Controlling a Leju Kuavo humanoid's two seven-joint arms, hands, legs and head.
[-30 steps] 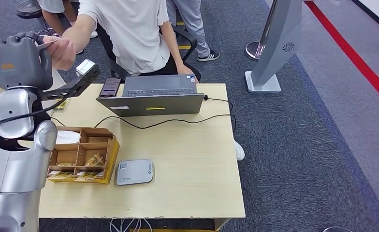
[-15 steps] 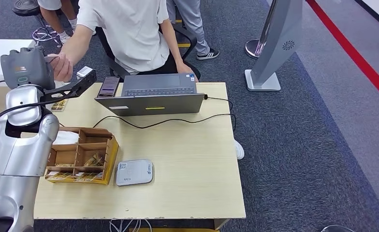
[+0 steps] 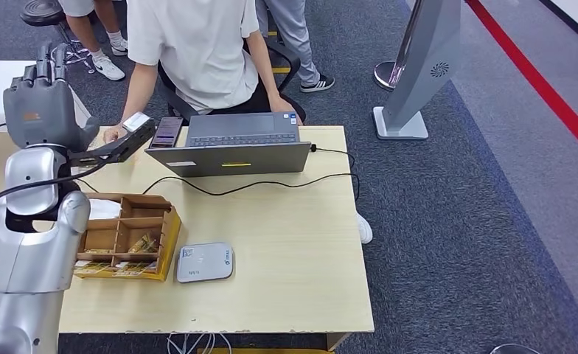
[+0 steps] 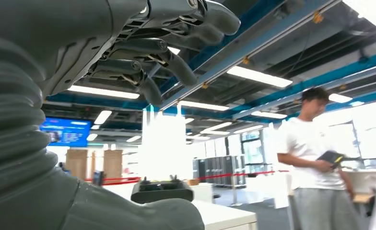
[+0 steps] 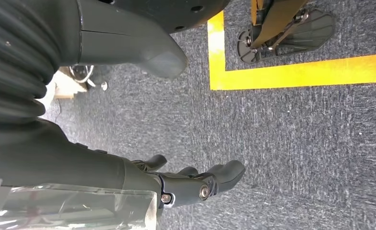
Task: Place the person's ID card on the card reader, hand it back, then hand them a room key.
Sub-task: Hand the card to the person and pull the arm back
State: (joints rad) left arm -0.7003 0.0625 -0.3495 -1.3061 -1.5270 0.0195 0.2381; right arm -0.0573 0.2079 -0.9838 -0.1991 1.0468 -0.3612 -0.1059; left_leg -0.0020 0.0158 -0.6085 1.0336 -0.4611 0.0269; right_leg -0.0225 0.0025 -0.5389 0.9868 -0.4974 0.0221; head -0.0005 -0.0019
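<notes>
My left hand [image 3: 39,103] is raised beyond the table's far left corner, fingers pointing up and apart, holding nothing. In the left wrist view its fingers [image 4: 152,62] bend loosely, well clear of the thumb, with nothing between them. The seated person [image 3: 197,44] in a white shirt has lowered a hand [image 3: 112,133] to the table edge just right of my left hand; I cannot make out a card in it. The grey card reader [image 3: 206,262] lies flat near the table's front edge. My right hand [image 5: 195,184] hangs over the carpet, fingers loosely curled and empty.
A wooden compartment box [image 3: 127,234] holding cards stands left of the reader. An open laptop [image 3: 234,147], a phone [image 3: 168,131] and a black cable [image 3: 271,184] sit at the far side of the table [image 3: 286,243]. A grey kiosk stand [image 3: 426,66] rises at the back right.
The person's hand, which met my left hand a second ago, has drawn away and dropped to the table. My left hand's fingers have straightened upward and it has sunk a little.
</notes>
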